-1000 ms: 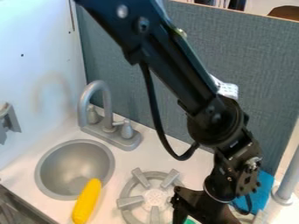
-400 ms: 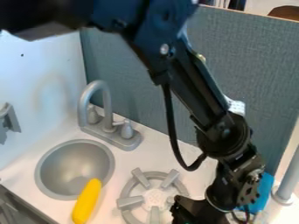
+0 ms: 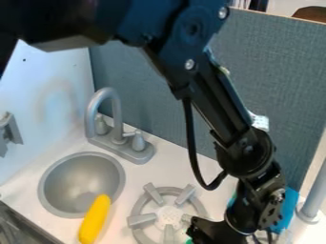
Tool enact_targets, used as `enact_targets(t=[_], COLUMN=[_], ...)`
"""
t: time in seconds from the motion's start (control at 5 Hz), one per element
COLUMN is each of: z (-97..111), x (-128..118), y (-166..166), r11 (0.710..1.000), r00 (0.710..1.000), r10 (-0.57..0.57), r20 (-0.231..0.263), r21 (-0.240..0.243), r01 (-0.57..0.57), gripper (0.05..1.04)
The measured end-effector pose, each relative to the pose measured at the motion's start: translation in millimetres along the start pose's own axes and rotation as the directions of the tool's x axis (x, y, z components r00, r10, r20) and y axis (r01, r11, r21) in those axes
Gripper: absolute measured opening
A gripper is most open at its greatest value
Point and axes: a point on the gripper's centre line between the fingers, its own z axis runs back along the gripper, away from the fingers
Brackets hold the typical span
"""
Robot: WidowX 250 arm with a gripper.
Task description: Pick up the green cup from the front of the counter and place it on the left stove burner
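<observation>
One green thing (image 3: 189,242) peeks out at the bottom edge, just beside the gripper (image 3: 205,233) on the burner (image 3: 169,216) side, its long axis hidden; whether the gripper is open or closed, I cannot tell

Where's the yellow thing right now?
In the camera view, the yellow object is at the lower left, its upper end over the near right rim of the round sink, left of the stove burner.
</observation>
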Motion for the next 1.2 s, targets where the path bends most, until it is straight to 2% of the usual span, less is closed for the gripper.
enact_targets(t=[0.2,0.4,0.6,0.8,1.0,1.2], z=[0,-3,1,36,73,80], x=[2,-3,-11,-17,-15,-3], y=[-2,1,6,15,46,76], r11=[1.000,1.000,0.999,0.998,0.998,0.998], r00=[1.000,1.000,0.999,0.996,0.991,0.992], r10=[-0.014,-0.023,-0.039,-0.056,-0.022,-0.011], r20=[0.015,0.001,0.003,0.065,0.134,0.128], r21=[-0.010,-0.002,-0.009,-0.039,-0.057,-0.054], r01=[0.014,0.023,0.039,0.059,0.030,0.018], gripper=[0.365,0.160,0.090,0.087,0.087,0.087])
